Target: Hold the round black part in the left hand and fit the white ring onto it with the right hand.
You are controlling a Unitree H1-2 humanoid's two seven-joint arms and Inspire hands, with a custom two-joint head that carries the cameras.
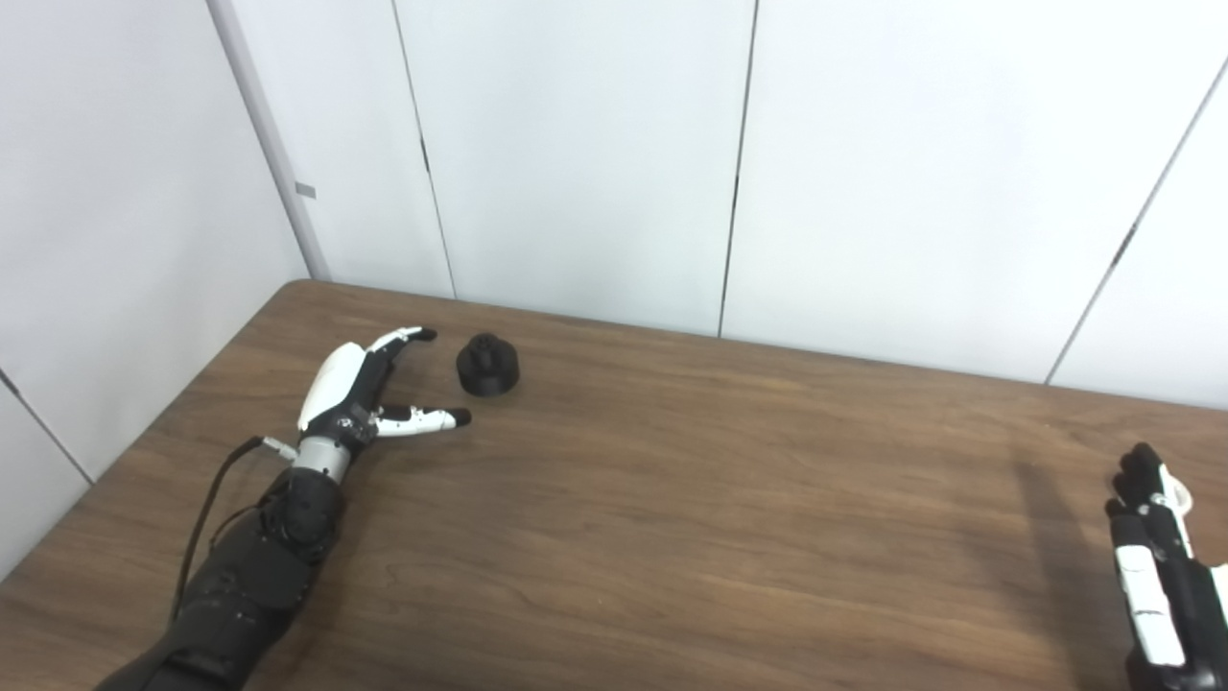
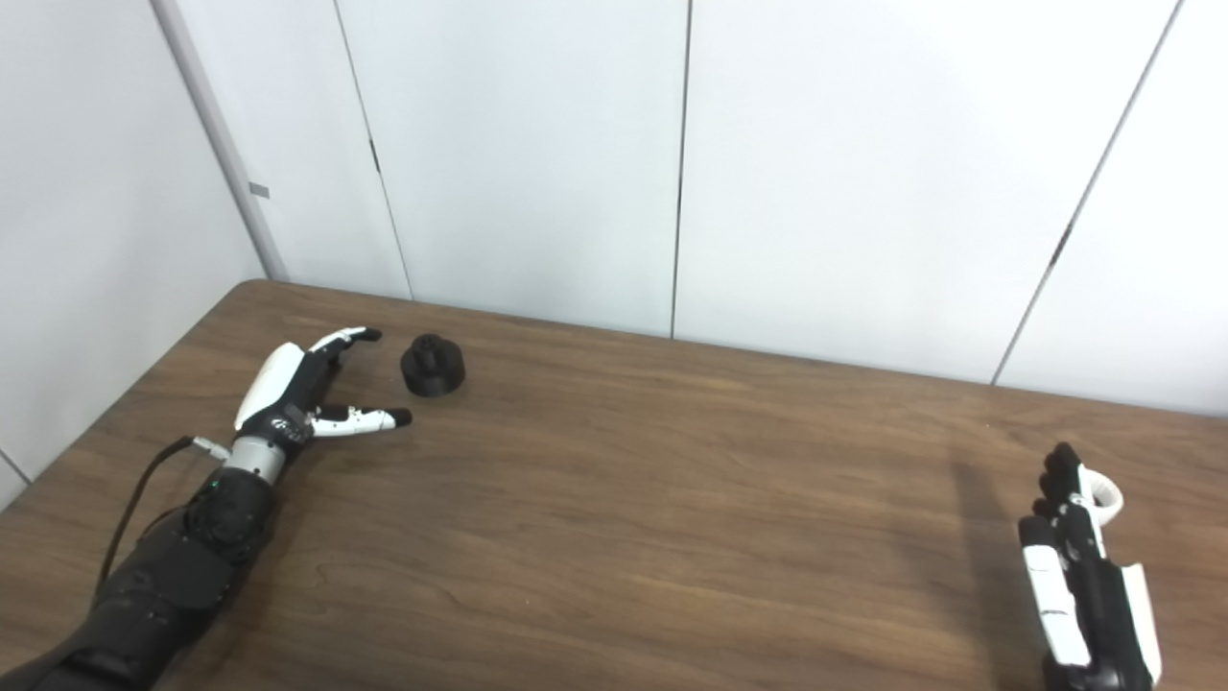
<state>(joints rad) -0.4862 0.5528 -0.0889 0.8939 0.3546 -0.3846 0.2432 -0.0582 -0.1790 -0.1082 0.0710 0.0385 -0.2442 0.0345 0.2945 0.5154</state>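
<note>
The round black part (image 1: 487, 365) stands on the wooden table (image 1: 672, 499) at the far left. My left hand (image 1: 360, 389) lies just left of it, open, with fingers and thumb spread toward the part without touching it. At the right edge my right hand (image 2: 1079, 566) rests low with its fingers stretched out and apart from the thumb. The white ring (image 2: 1105, 499) lies right beside its fingertips, partly hidden behind them. I cannot see whether the fingers touch the ring.
White wall panels (image 1: 595, 154) rise directly behind the table's far edge and along its left side. A black cable (image 1: 206, 518) runs along my left forearm. Bare wood stretches between the two hands.
</note>
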